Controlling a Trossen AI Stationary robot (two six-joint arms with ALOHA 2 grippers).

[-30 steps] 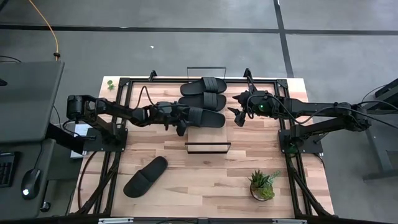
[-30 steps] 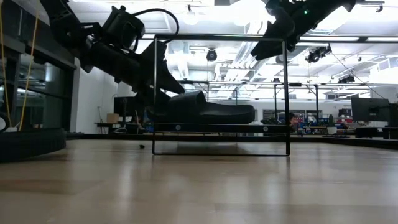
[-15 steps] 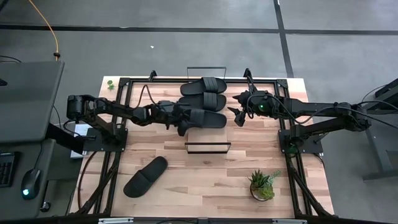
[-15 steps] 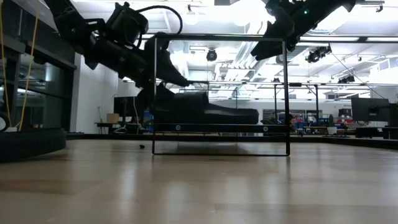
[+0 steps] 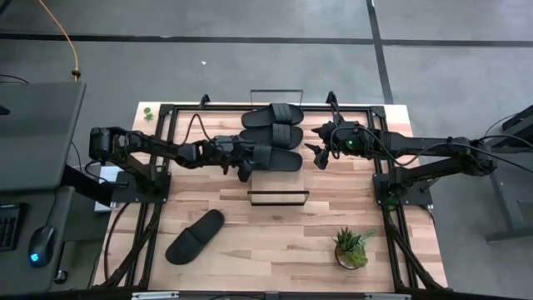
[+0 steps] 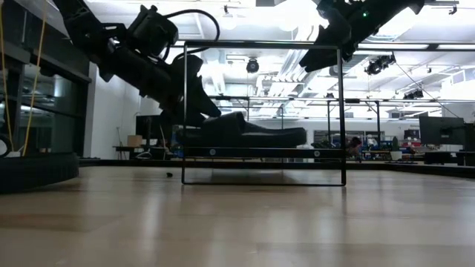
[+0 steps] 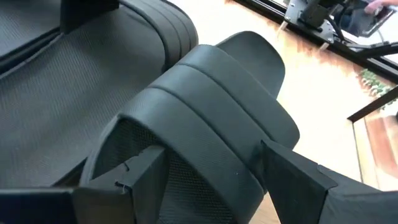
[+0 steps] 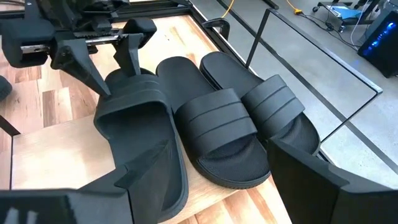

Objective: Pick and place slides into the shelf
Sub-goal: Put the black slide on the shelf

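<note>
All four slides are black — three in the upper centre of the high view, and one in its lower left. Their straps carry broad raised ribs, and the footbeds show a fine dotted texture. The shelf is pale wood with thin black wire rails. The table is striped in light and tan wood planks. Both arms are dark — the right one shows a small green light. A green plant sits at the lower right.
</note>
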